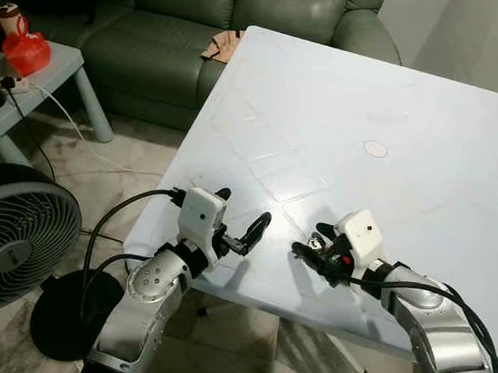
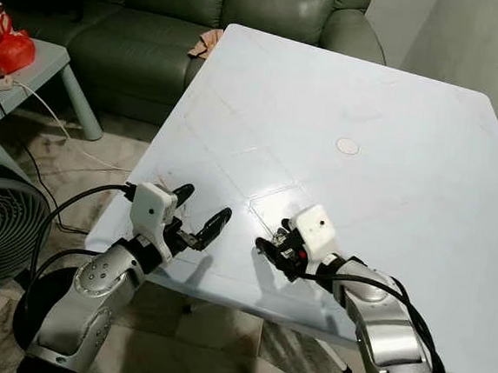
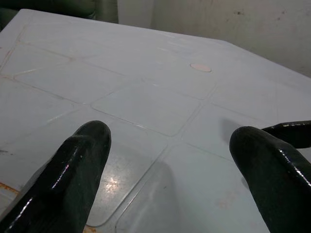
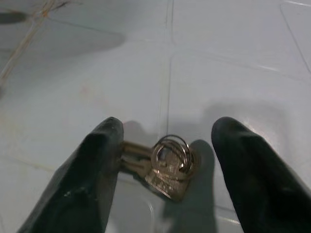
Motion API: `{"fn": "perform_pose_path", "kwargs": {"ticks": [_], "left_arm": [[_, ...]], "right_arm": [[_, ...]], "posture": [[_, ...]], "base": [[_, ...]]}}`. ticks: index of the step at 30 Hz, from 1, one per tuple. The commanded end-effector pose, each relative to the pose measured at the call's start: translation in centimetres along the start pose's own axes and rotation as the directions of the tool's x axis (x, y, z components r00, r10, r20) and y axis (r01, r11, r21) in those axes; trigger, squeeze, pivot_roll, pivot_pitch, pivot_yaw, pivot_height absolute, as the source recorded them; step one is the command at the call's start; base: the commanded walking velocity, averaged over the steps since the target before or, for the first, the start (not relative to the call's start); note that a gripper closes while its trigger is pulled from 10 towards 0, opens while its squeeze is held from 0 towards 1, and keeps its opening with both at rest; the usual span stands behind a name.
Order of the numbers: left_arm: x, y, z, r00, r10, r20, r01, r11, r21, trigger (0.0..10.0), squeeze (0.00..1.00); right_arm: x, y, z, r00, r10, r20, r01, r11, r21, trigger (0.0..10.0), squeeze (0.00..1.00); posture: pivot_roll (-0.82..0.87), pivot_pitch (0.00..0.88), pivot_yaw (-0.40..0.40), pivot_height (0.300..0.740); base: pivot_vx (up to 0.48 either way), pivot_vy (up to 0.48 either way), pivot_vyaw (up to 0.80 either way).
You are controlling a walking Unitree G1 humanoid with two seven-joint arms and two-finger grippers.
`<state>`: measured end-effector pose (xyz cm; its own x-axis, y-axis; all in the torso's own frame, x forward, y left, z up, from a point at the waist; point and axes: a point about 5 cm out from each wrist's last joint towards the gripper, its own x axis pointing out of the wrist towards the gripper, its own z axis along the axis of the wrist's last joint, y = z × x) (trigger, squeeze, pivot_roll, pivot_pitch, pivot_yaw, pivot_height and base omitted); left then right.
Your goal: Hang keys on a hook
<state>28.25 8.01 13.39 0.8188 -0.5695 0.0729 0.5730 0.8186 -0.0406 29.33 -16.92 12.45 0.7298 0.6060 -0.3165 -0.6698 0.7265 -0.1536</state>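
Brass keys (image 4: 167,167) on a ring lie on the white table (image 1: 370,101) between the right gripper (image 4: 165,165)'s spread fingers, perhaps touching one, while the left gripper (image 1: 244,219) hovers nearby, wide open and empty.

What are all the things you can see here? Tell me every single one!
White plastic table: one, pale white, in front of the robot.
Brass keys on a metal ring: one bunch, golden, on the table's near edge between the right tool's fingers.
Green leather sofa: one, dark green, behind the table.
Small grey side table: one, left of the sofa.
Red plastic bag: one, on the side table.
Black floor fan: one, on the floor, left.
Left tool: open, over the table edge.
Right tool: open, straddling the keys.
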Motion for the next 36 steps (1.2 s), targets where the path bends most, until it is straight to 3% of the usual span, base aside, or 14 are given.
{"fn": "perform_pose_path", "kwargs": {"ticks": [1,2,5,6,14,15,16,17,25,36], "left_arm": [[-0.08,-0.23,0.16,1.0,-0.003,0.006,0.003,1.0,0.007,10.0,0.0],[-0.11,-0.24,0.16,1.0,-0.003,0.006,0.003,1.0,0.006,10.0,0.0],[-0.1,-0.24,0.17,1.0,-0.001,0.007,0.001,1.0,0.007,10.0,0.0],[-0.11,-0.23,0.19,1.0,0.0,0.007,0.0,1.0,0.006,10.0,0.0],[-0.12,-0.15,0.24,1.0,0.004,0.006,-0.004,1.0,0.007,10.0,0.0],[-0.11,-0.12,0.23,1.0,0.005,0.006,-0.005,1.0,0.007,10.0,0.0],[-0.1,-0.11,0.23,1.0,0.006,0.005,-0.006,1.0,0.008,10.0,0.0],[-0.08,-0.08,0.24,1.0,0.008,0.006,-0.008,1.0,0.008,10.0,0.0],[-0.19,-0.03,0.31,1.0,0.014,0.006,-0.014,1.0,0.011,10.0,0.0],[-0.14,0.13,0.4,1.0,0.025,0.009,-0.025,1.0,0.012,10.0,0.0]], "right_arm": [[-0.51,-0.77,-0.15,1.0,-0.012,-0.006,0.012,1.0,0.005,3.8,0.0],[-0.62,-0.8,-0.12,1.0,-0.003,0.0,0.003,1.0,0.007,0.8,0.0],[-0.94,-1.06,-0.08,1.0,0.008,0.01,-0.008,1.0,0.011,0.6,0.0],[-1.05,-1.07,-0.02,1.0,0.016,0.013,-0.016,1.0,0.004,0.0,0.0],[-1.21,-1.3,0.01,1.0,0.015,0.012,-0.015,1.0,0.005,0.0,0.0],[-1.19,-1.29,0.01,1.0,0.014,0.009,-0.014,1.0,-0.002,4.0,0.0],[-1.18,-1.29,0.02,1.0,0.013,0.007,-0.013,1.0,-0.007,4.0,0.0],[-1.06,-1.31,0.03,1.0,0.007,0.008,-0.007,1.0,0.004,10.0,0.0],[-0.65,-0.85,0.17,1.0,0.007,0.008,-0.007,1.0,0.03,10.0,0.0],[-0.83,-1.26,0.07,1.0,0.001,-0.027,-0.001,1.0,-0.002,10.0,0.0]], "posture": [[-0.03,0.141,-0.089,0.74],[-0.03,0.143,-0.087,0.74],[-0.03,0.143,-0.087,0.74],[-0.03,0.146,-0.087,0.74],[-0.03,0.156,-0.084,0.74],[-0.03,0.156,-0.084,0.74],[-0.03,0.156,-0.084,0.74],[-0.03,0.156,-0.084,0.74],[-0.03,0.169,-0.085,0.74],[-0.02,0.172,-0.087,0.74]], "base": [[0.0,0.0,0.0],[0.0,0.0,0.0],[0.0,0.0,0.0],[0.0,0.0,0.0],[0.0,0.0,0.0],[0.0,0.0,0.0],[0.0,0.0,0.0],[0.0,0.0,0.0],[0.0,0.0,0.0],[0.0,0.0,0.0]]}}
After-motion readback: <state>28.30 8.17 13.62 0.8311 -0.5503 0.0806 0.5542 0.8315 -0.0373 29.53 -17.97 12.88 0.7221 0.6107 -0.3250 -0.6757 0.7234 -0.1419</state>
